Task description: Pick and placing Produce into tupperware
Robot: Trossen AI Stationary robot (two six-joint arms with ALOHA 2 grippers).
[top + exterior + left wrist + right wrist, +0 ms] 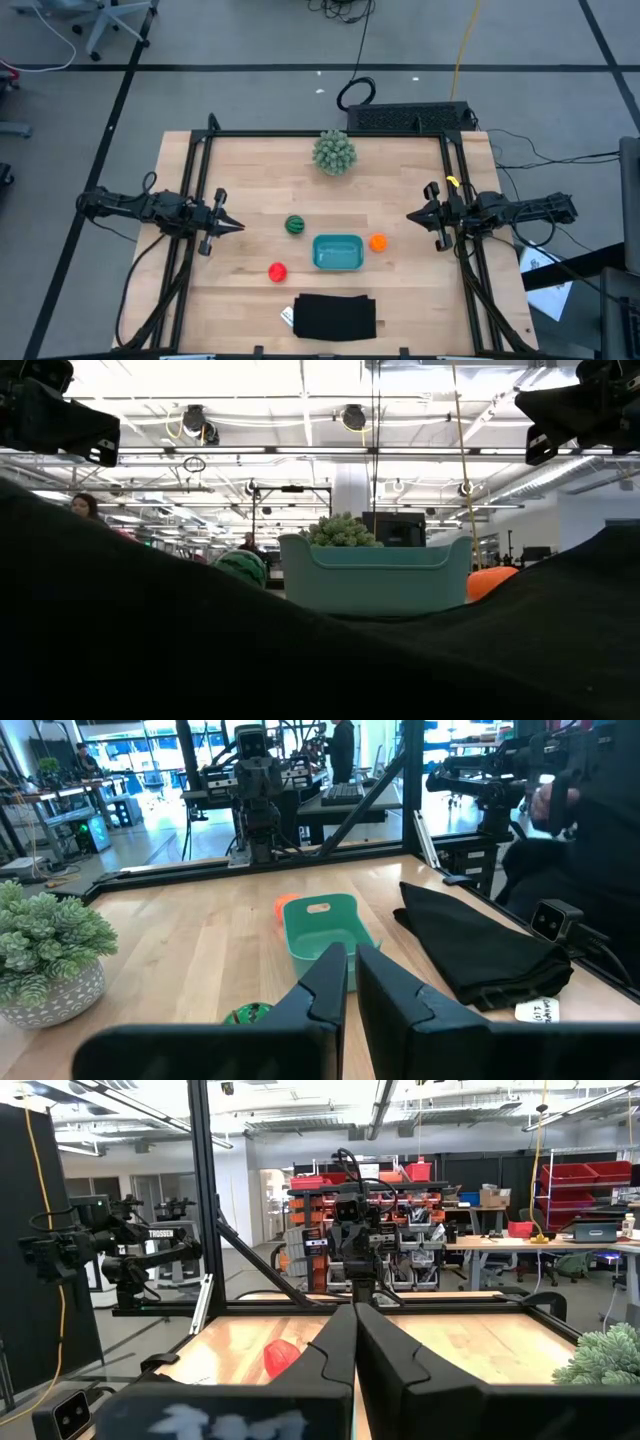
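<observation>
A: Where is the tupperware [338, 253]?
B: Mid-desk [250, 180], long axis left to right. Melon [294, 225] far-left of it, orange [378, 242] just beside its right end, tomato [277, 271] near-left.
A: The pincers?
B: Left pincer [236, 227] is a sliver open and right pincer [412, 216] is pressed together, at the desk sides. The low view hides the tomato; the right wrist view shows it.

The table holds three toy fruits, one green striped melon [294, 225], one orange ball [378, 242] and one red tomato [277, 271], plus one teal tupperware [338, 265], one spiky potted plant [334, 152], one black cloth [335, 316] and two arms.
</observation>
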